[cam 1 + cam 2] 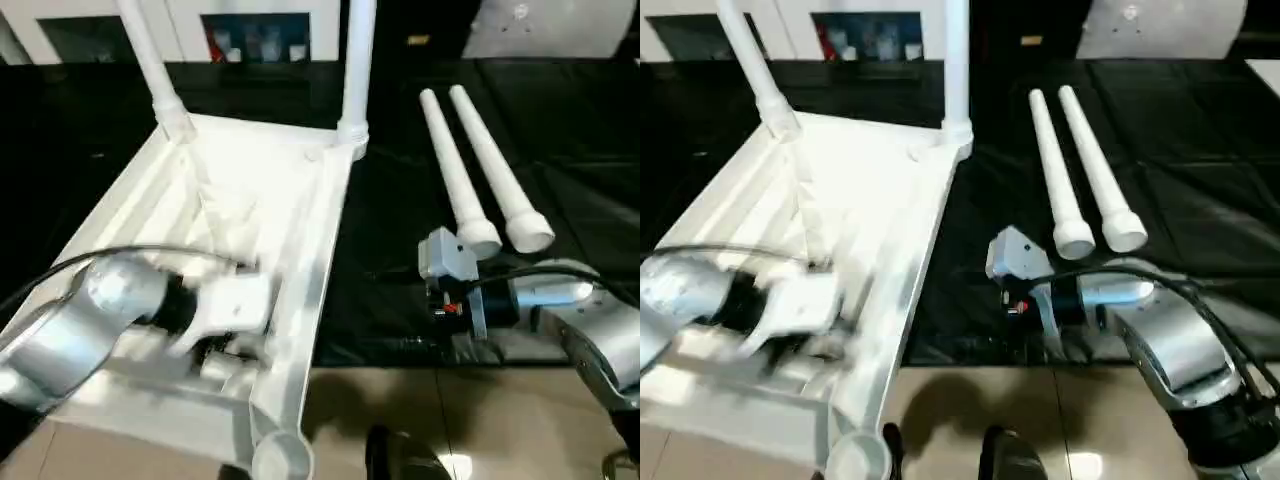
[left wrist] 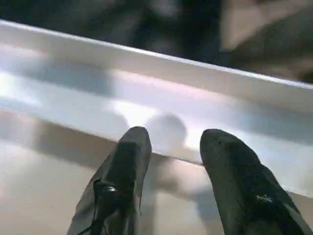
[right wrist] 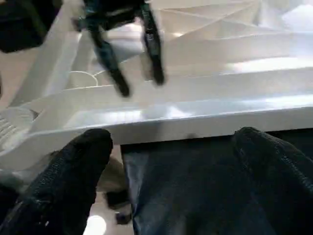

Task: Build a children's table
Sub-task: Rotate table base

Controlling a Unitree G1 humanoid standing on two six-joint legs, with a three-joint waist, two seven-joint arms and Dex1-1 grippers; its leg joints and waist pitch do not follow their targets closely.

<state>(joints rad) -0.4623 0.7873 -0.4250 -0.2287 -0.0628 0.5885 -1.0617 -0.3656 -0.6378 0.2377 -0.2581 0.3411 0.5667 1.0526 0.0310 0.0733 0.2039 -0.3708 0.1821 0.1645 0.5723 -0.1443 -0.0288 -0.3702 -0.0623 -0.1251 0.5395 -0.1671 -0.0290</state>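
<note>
Where inverted table top (image 1: 250,200) lies: two legs socketed; two loose legs (image 1: 470,170) beside; left hand (image 2: 171,147) inside, right hand (image 3: 171,161) alongside, both spread, empty.

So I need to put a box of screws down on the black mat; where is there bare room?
Bare mat lies between the upturned white plastic table top and the two loose white tapered legs, and right of those legs. It is crowded near the legs' wide ends, where the right tool faces the top's rim.
</note>
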